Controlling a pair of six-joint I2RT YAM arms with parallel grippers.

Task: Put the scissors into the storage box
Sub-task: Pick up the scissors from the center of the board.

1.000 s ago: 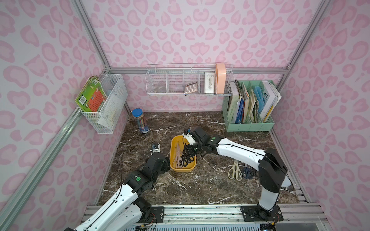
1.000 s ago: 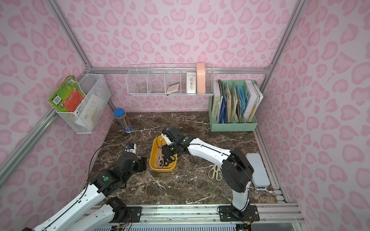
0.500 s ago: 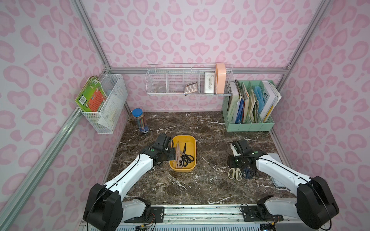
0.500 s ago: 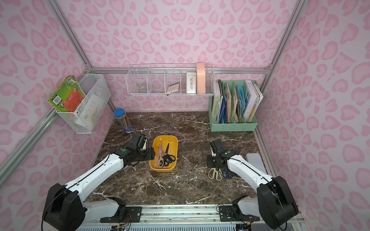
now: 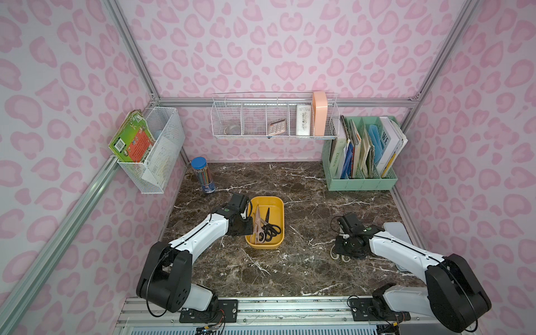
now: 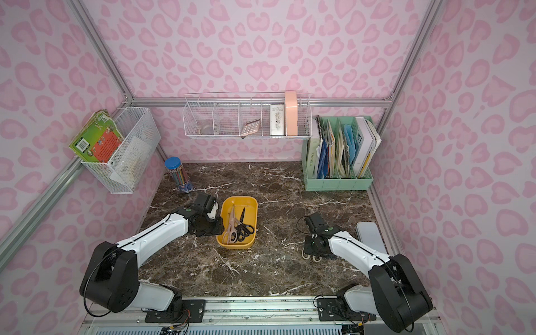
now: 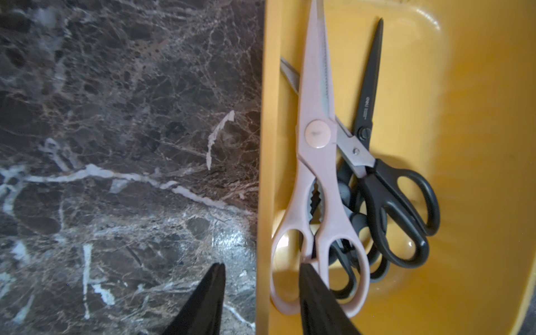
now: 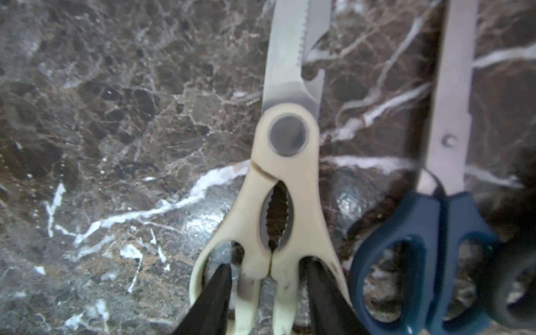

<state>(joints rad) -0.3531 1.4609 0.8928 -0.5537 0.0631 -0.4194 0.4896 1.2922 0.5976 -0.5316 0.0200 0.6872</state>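
Observation:
The yellow storage box (image 5: 268, 246) sits mid-table and holds pale pink scissors (image 7: 317, 136) and black-handled scissors (image 7: 397, 203). My left gripper (image 7: 262, 265) is open and straddles the box's left wall. One finger is outside above the table, the other inside over the pink handle. To the right, cream-handled shears (image 8: 285, 162) and dark blue scissors (image 8: 420, 214) lie side by side on the marble. My right gripper (image 8: 268, 265) has one finger in each loop of the cream shears, not yet pressed against the inner handle bars. In both top views the wrist hides all but the shears' handle loops (image 5: 336, 255).
A mint-green file organizer (image 5: 359, 182) stands at the back right and a blue-capped pencil tube (image 5: 203, 174) at the back left. A flat grey case (image 5: 397, 232) lies along the right edge, close to my right arm. White wire baskets (image 5: 272, 121) hang on the walls.
My right arm left the box and came down on the cream shears at the right. My left arm reached forward to the box's left wall, and its jaws narrowed.

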